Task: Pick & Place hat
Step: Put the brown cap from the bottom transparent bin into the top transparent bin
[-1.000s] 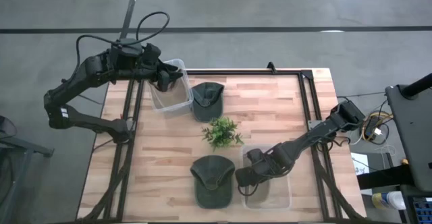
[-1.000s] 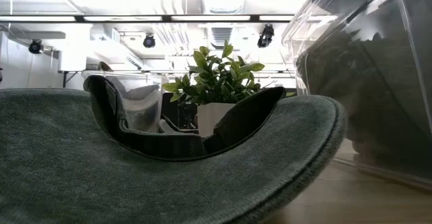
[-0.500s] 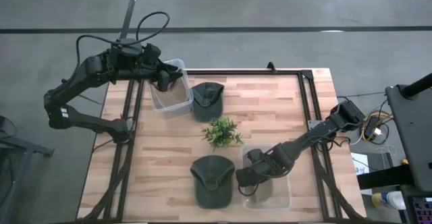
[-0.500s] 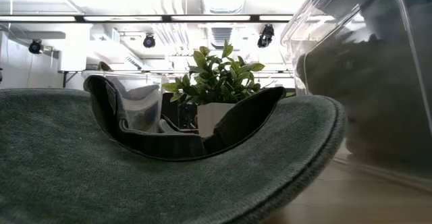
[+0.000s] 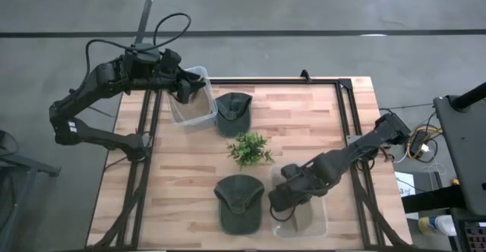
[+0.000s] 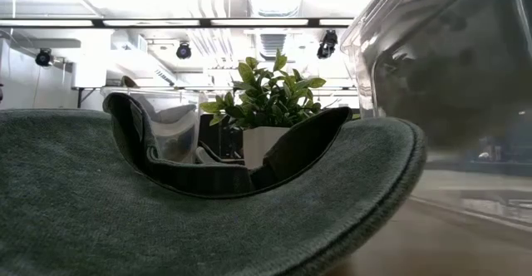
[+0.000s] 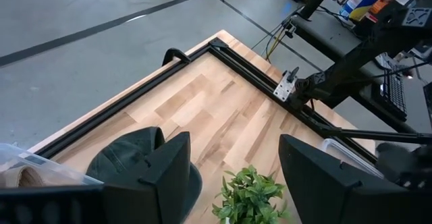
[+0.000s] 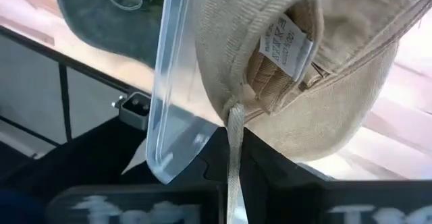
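A beige hat (image 8: 297, 82) is being lifted from the clear bin (image 5: 302, 210) at the table's near right. My right gripper (image 5: 276, 204) rises from that bin and is shut on the hat. A green hat (image 5: 239, 203) rests on the table just left of this bin, with its brim filling the low view (image 6: 208, 201). A second green hat (image 5: 233, 112) lies at the far side. My left gripper (image 7: 236, 183) hangs open, with nothing between its fingers, over another clear bin (image 5: 190, 104) at the far left. My right gripper (image 8: 233, 166) pinches the beige hat's thin back strap (image 8: 234, 133), which runs down between the two fingers. The arm comes from the table's right and slants down into the bin. The hat's inside and white label (image 8: 287, 45) face the wrist.
A small potted plant (image 5: 249, 147) stands mid-table between the two green hats. A black rail frame (image 5: 345, 92) runs along the far and right edges. Bare wood lies at the far right of the table (image 5: 304, 119).
In the low view the dark mass inside the near right bin has risen, and the bin's lower part now shows through. In the high view my right gripper has shifted slightly toward the table's near right. My left arm has kept still.
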Robot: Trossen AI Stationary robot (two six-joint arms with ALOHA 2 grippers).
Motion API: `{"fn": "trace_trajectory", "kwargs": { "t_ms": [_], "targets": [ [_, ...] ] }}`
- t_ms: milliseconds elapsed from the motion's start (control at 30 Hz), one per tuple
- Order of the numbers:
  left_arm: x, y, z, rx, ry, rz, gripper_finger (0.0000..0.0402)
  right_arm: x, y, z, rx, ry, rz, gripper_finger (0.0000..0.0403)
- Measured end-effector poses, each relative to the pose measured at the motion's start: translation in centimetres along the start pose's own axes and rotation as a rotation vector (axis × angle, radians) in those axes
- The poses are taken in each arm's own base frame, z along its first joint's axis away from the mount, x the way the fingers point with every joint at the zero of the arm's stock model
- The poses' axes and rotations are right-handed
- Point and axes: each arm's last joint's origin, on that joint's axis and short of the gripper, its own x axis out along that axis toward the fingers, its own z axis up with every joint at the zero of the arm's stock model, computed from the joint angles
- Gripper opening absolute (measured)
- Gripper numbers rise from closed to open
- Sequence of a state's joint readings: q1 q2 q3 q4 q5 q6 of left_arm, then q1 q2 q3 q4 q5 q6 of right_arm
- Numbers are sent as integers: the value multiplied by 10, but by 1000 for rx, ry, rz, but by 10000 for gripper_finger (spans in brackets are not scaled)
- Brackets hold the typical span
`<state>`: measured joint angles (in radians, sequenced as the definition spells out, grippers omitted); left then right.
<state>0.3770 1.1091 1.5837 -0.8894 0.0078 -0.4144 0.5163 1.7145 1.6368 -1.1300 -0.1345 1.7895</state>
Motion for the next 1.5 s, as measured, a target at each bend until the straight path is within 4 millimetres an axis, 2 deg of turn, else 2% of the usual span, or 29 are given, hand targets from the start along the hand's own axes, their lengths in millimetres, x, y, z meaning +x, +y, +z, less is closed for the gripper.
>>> {"fn": "trace_trajectory", "kwargs": {
  "t_ms": [200, 367, 533, 667, 833, 1067, 1367, 1500],
  "targets": [
    [0, 0, 0, 14, 0, -1, 218, -48, 4, -7, -13, -5, 6, 11],
    [-2, 0, 0, 24, -6, -3, 218, -86, 9, -10, -50, -103, 112, 11],
    [-8, -1, 2, 33, -25, -13, 218, -118, 10, -1, -72, -277, 196, 11],
    [-14, -2, 5, 37, -47, -22, 218, -135, 11, 11, -125, -398, 225, 11],
    [-21, -4, 8, 26, -71, -33, 218, -157, 14, 35, -217, -588, 246, 11],
    [-34, -8, 17, 14, -136, -62, 218, -184, 20, 89, -323, -833, 226, 11],
    [-59, -15, 33, -7, -251, -113, 218, -199, 30, 154, -418, -957, 296, 11],
    [-61, -15, 33, -67, -242, -126, 218, -202, 35, 171, -433, -1021, 311, 11]
  ]
}}
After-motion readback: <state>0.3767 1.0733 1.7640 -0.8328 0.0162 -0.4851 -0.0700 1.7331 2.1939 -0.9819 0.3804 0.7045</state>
